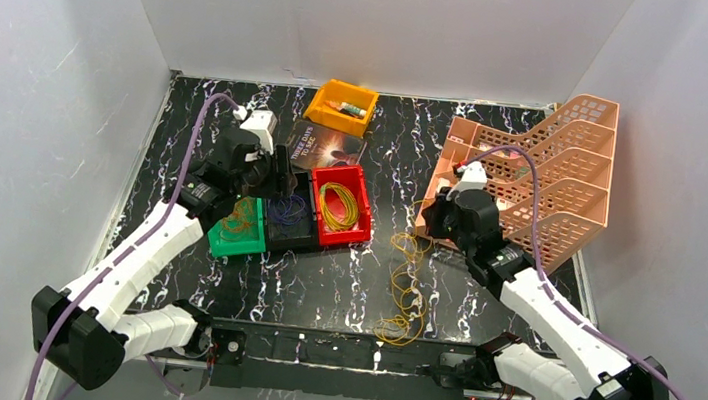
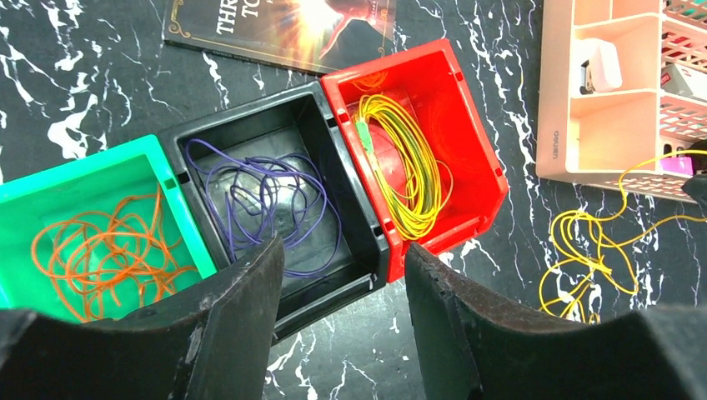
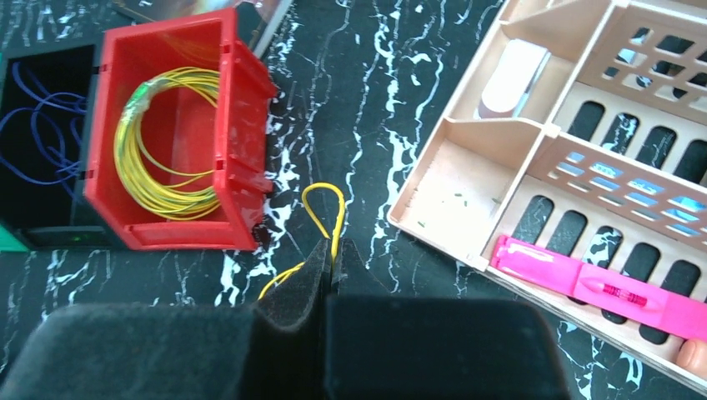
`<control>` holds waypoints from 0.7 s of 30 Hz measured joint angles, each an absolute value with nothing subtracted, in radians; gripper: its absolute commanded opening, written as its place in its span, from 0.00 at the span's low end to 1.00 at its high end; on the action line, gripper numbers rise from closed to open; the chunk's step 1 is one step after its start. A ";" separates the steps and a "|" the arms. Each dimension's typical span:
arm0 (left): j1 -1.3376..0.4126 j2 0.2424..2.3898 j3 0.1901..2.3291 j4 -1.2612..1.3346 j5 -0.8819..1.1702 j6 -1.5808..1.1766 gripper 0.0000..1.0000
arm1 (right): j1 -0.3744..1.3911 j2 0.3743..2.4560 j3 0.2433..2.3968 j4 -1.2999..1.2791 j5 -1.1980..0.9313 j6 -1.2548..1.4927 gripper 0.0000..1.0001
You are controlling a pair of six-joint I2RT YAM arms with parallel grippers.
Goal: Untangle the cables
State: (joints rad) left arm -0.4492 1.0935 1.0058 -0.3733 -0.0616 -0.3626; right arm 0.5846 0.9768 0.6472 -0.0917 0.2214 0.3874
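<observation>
Three bins stand side by side. The green bin [image 2: 179, 217] holds orange cable [image 2: 100, 254], the black bin [image 2: 333, 133] holds purple cable [image 2: 267, 208], and the red bin [image 2: 475, 142] holds a coiled yellow cable [image 2: 408, 175]. Another yellow cable [image 1: 407, 287] trails loose over the table toward the front edge. My right gripper [image 3: 333, 254] is shut on a loop of this loose yellow cable [image 3: 321, 204], just right of the red bin [image 3: 242, 125]. My left gripper [image 2: 342, 283] hovers open over the front of the black bin, nothing between its fingers.
A peach desk organizer [image 1: 544, 171] fills the back right, with a pink marker [image 3: 600, 287] in it. A yellow bin [image 1: 341, 106] and a book [image 1: 326, 145] lie behind the three bins. White walls enclose the black marbled table [image 1: 341, 279].
</observation>
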 measured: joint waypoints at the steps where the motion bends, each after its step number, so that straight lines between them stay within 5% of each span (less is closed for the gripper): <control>1: -0.449 1.093 0.997 -0.368 -0.055 -0.364 0.55 | 0.585 0.975 0.659 -0.102 0.208 0.384 0.00; 10: -0.449 1.096 0.988 -0.325 0.005 -0.377 0.70 | 0.585 0.966 0.737 -0.123 0.165 0.358 0.00; 21: -0.449 1.091 0.987 -0.310 0.025 -0.384 0.72 | 0.585 1.015 0.867 -0.227 0.240 0.313 0.00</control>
State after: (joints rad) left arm -0.4488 1.0908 0.9871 -0.3103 0.0254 -0.3843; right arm 0.5846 1.0149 0.8665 -0.2272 0.2398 0.3130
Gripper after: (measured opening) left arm 0.716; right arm 0.021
